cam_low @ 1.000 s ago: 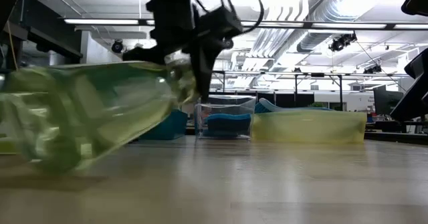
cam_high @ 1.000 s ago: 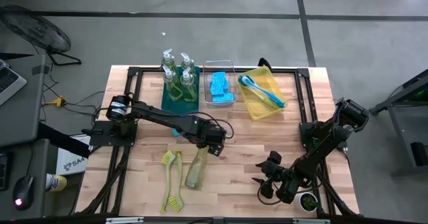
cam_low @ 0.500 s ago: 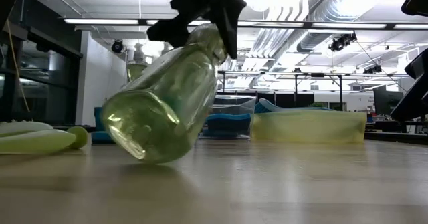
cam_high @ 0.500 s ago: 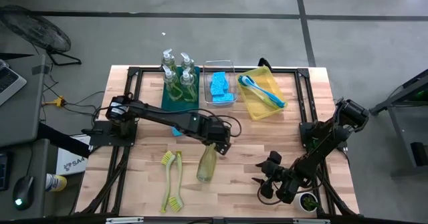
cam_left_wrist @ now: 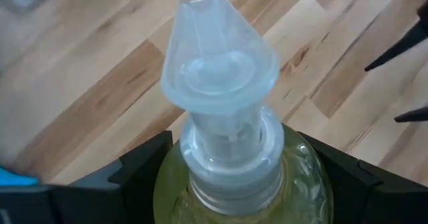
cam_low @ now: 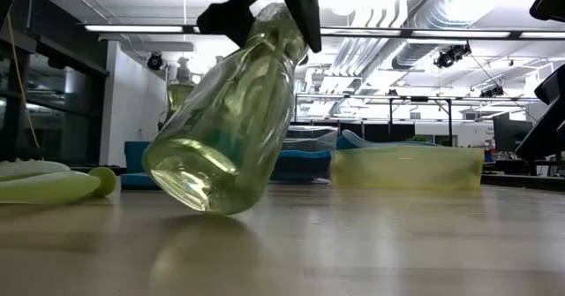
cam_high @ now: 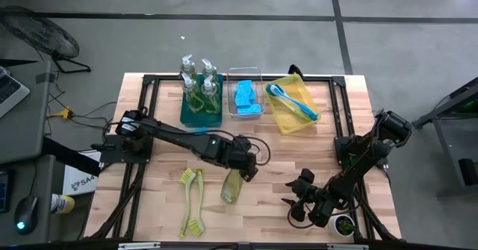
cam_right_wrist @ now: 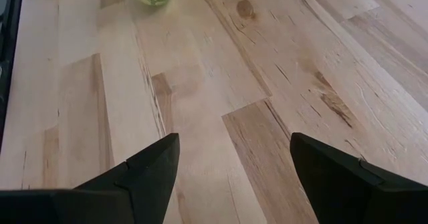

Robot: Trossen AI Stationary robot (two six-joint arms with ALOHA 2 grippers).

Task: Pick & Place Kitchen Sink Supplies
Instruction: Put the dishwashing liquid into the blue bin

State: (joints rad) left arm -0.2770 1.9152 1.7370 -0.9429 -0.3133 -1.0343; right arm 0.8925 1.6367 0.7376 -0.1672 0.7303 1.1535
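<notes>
Left claw (cam_high: 246, 165): clamped on the shoulders of a clear soap bottle (cam_high: 232, 185), one finger (cam_left_wrist: 144, 174) on each side just under the pump collar, as the left wrist view shows.
Bottle's pose: tilted, hanging from the claw with its base low; in the low view the bottle (cam_low: 225, 128) looks to have only its bottom edge at or just above the tabletop (cam_high: 269, 190). I cannot tell whether it touches.
Why that grip: taking it by the neck end probably lets the heavy, soap-filled body swing down, so the bottle can be stood upright when set down.
Teal bin (cam_high: 200, 114): beyond the left claw, toward the far edge, already holding upright pump bottles (cam_high: 199, 78). I judge it the likely home for this one.
Clear bin (cam_high: 245, 93): beside the teal one, a little farther from the claw, with blue sponges inside.
Yellow bin (cam_high: 293, 104): farther along the same row, with a blue brush (cam_high: 293, 101) lying in it.
Yellow-green brushes (cam_high: 192, 199): two lying flat, just to the side of the hanging bottle, not yet sorted.
Right claw (cam_high: 302, 203): well apart from the left claw, low over bare wood near the front edge, fingers spread and holding nothing; it appears to wait.
Watch for: the tilted bottle could swing into the brushes or clip the teal bin's rim.
</notes>
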